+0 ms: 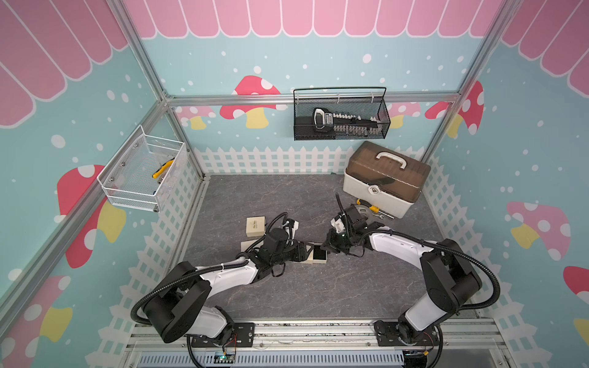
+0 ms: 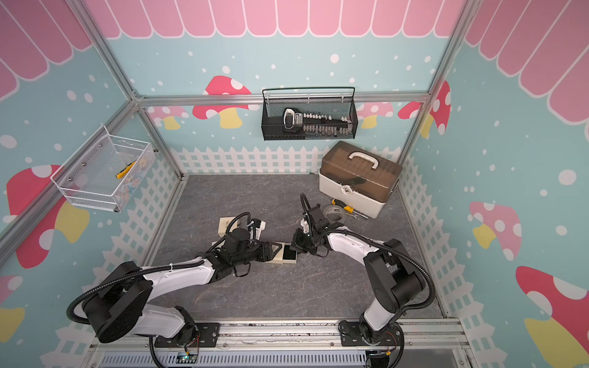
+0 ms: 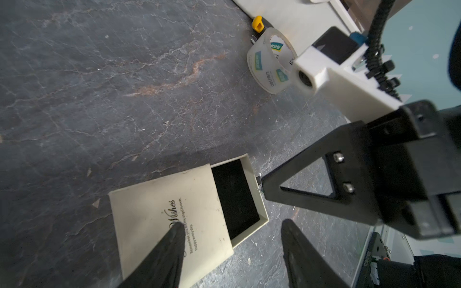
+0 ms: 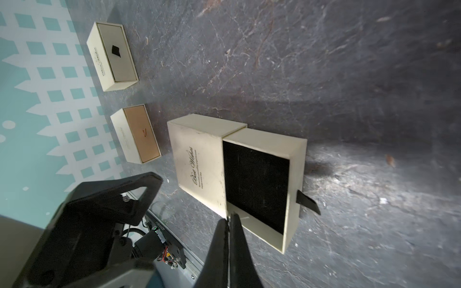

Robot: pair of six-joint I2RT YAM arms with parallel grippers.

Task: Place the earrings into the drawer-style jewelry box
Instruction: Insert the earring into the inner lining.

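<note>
The drawer-style jewelry box (image 1: 319,255) (image 2: 288,254) is a cream sleeve (image 3: 159,212) (image 4: 199,154) with its black-lined drawer (image 3: 234,197) (image 4: 257,182) pulled out. My left gripper (image 3: 232,223) (image 1: 306,249) is open. One fingertip (image 3: 177,228) hovers above the sleeve and the other stands over the table beside the box. My right gripper (image 4: 229,216) (image 3: 262,185) (image 1: 325,249) is shut at the drawer's outer wall, next to its black pull tab (image 4: 308,202). A tiny silvery earring (image 3: 261,191) glints at its tips. The drawer's lining shows nothing on it.
Two small beige boxes (image 4: 112,54) (image 4: 137,134) lie on the left arm's side of the jewelry box. A tape roll (image 3: 269,64) (image 1: 363,210), a yellow-handled screwdriver (image 1: 374,209) and a white toolbox (image 1: 385,181) stand at the back right. Wire baskets (image 1: 341,114) (image 1: 143,169) hang on the walls.
</note>
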